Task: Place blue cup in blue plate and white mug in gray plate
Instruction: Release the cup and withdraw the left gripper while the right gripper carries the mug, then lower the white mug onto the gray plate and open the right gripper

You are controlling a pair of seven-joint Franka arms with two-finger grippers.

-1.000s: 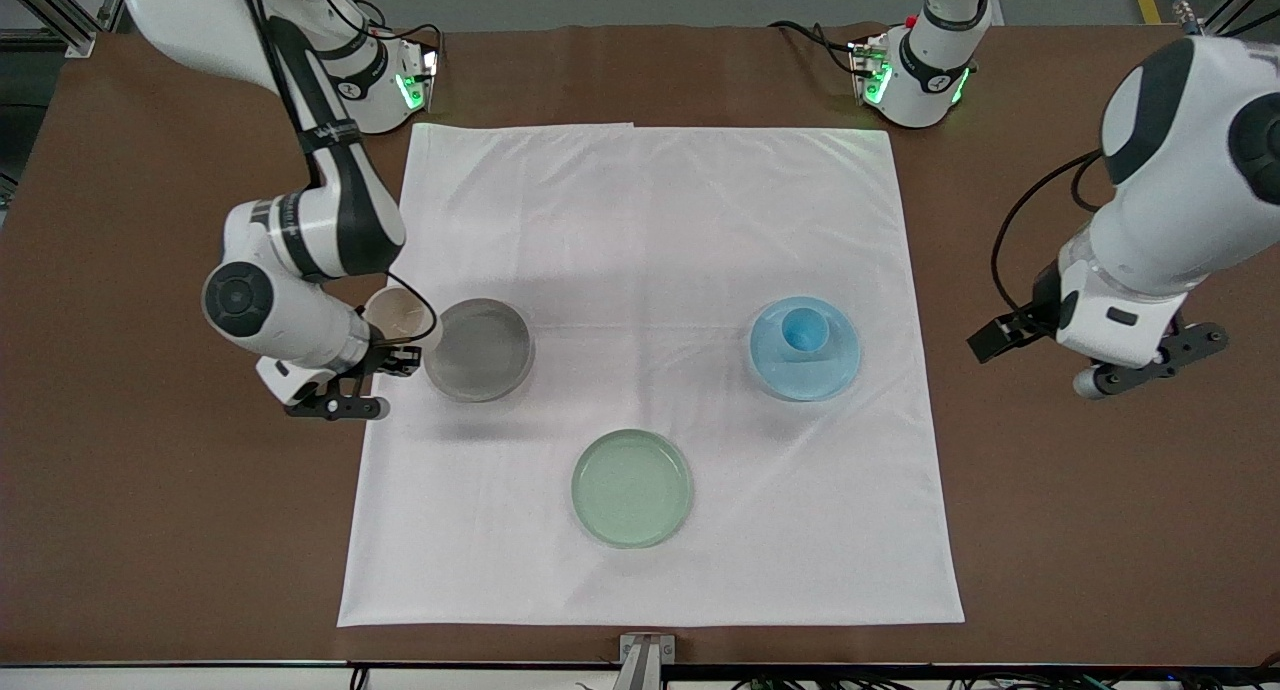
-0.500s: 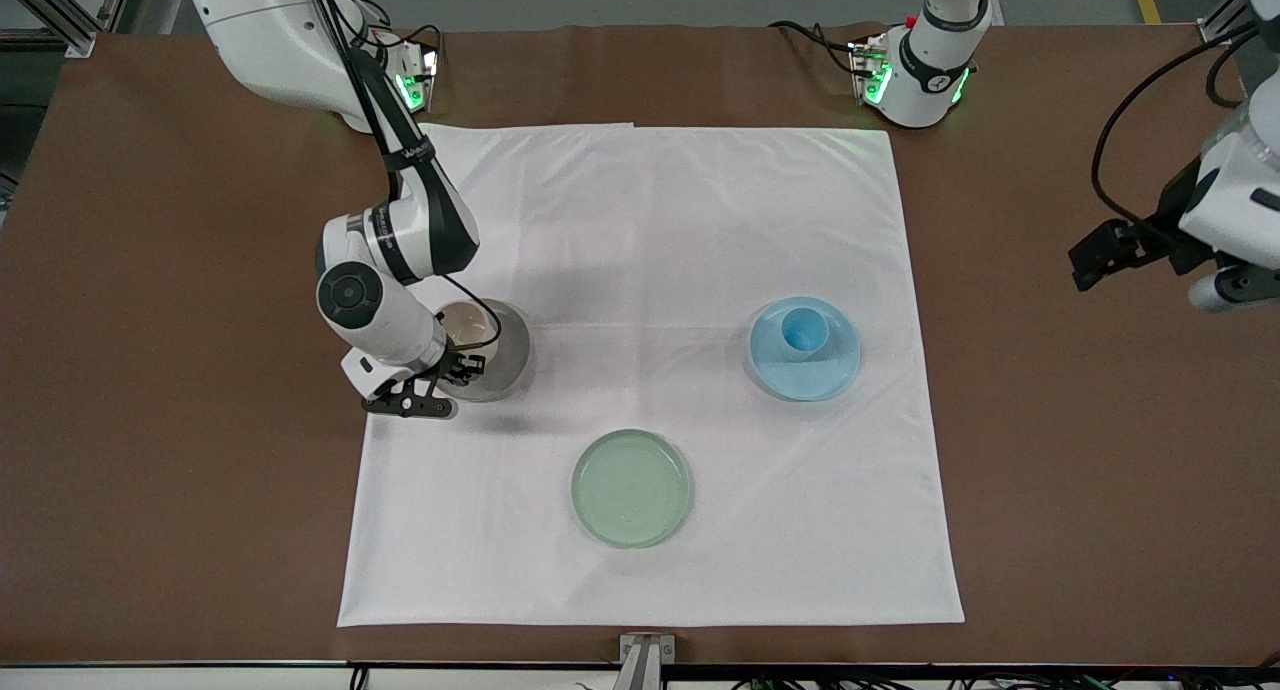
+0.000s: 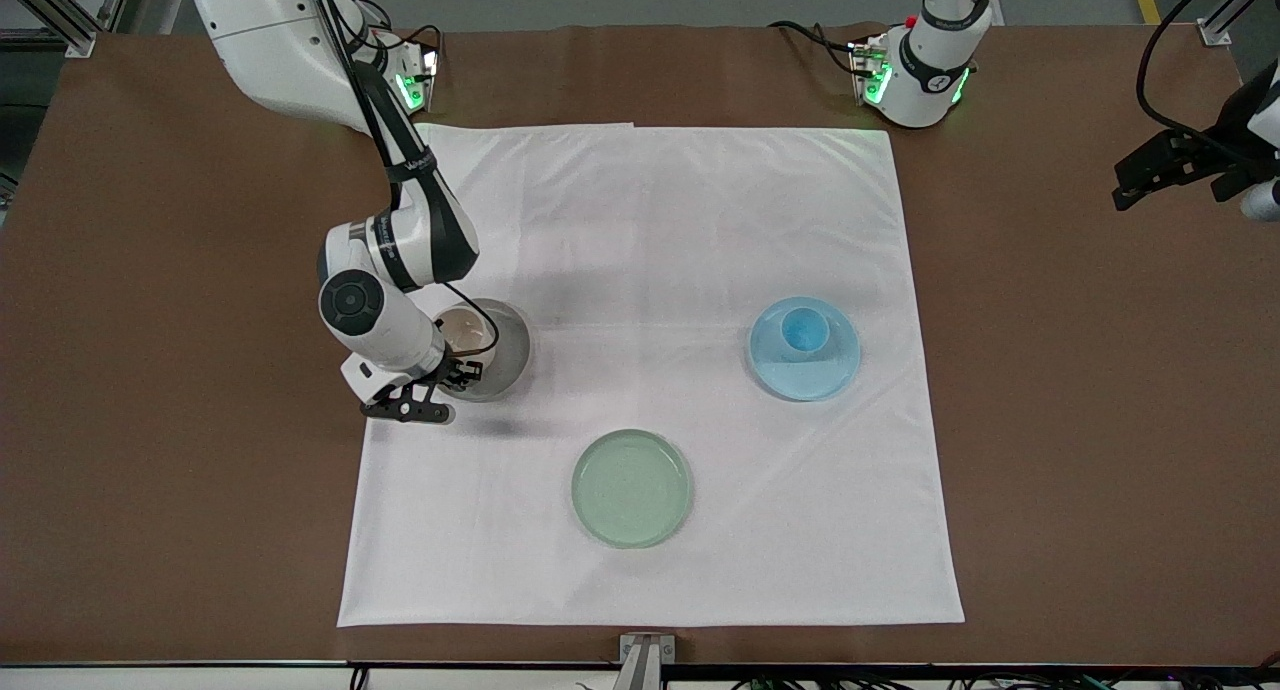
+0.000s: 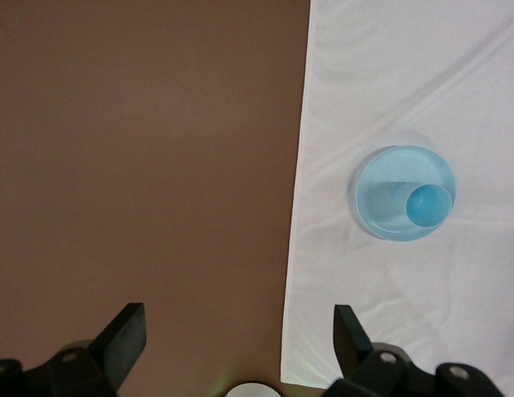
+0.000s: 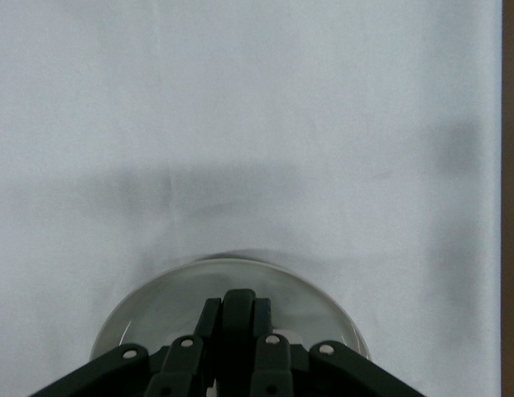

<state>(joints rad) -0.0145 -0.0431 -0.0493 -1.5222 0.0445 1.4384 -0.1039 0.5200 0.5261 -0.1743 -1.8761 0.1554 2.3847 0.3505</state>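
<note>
White mug (image 3: 465,334) held by its handle in right gripper (image 3: 452,372), over gray plate (image 3: 505,355) at 9 o'clock of cloth (image 3: 650,270). Blue cup (image 3: 803,329) in blue plate (image 3: 806,368) at 3 o'clock. Mug unseen in right wrist view, fingers (image 5: 237,327) pinched shut. Left gripper (image 4: 238,339) spread wide over bare table (image 4: 141,165), still moving up and away.

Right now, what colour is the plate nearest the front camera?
Pale green; the green plate shows best in the front view.

White arms (image 3: 385,270) with black joint bands, black cables, black hands (image 3: 455,370).
</note>
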